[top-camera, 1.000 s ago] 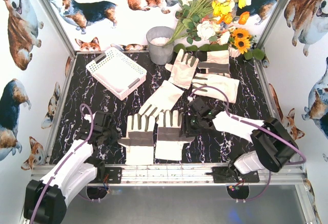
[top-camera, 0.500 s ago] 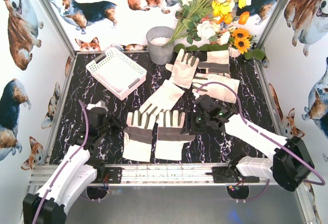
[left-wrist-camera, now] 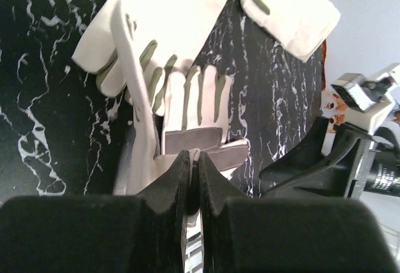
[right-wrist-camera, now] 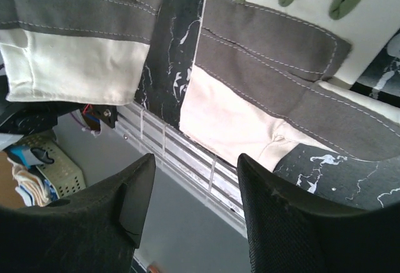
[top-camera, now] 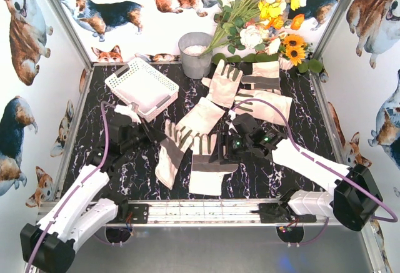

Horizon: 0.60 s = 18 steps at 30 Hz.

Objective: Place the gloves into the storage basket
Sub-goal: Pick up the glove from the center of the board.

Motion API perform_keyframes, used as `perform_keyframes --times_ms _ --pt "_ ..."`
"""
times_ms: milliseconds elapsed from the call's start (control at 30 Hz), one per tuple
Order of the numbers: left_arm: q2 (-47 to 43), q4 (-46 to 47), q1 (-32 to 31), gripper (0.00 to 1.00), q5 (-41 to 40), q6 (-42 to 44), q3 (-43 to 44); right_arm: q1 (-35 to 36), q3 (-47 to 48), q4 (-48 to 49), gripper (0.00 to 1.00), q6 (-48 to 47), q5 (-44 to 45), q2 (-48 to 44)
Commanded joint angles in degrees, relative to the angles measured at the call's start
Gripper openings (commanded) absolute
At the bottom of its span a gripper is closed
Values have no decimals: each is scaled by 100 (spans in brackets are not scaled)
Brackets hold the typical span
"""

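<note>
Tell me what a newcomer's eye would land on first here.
First the cream-white gloves strewn across the black marble table, with one glove pinched in the shut left gripper left of centre. Then the bright flowers at the back right, next to a grey bucket. The empty white storage basket sits at the far left.

- Your top camera looks down from high above the near edge onto the whole table (top-camera: 94, 98).
- Your wrist cameras sit close over the gloves (left-wrist-camera: 194, 107), with only the left gripper holding one.
</note>
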Motion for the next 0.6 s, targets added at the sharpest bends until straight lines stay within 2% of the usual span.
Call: perform_keyframes --times_ms 0,167,300,500,567 --pt "39 -297 -259 0 -453 6 537 18 311 365 59 -91 -487 -182" --pt "238 -167 -685 0 -702 -480 792 17 414 555 69 -125 -811 -301" --pt "645 171 -1389 0 -1223 -848 1190 -57 606 567 81 -236 -803 -409" --pt "1483 371 -2333 0 -2291 -1216 1733 -307 1052 -144 85 -484 -691 -561" --pt "1664 563 -2502 0 -2418 -1378 1789 -310 1143 -269 84 -510 -499 -706"
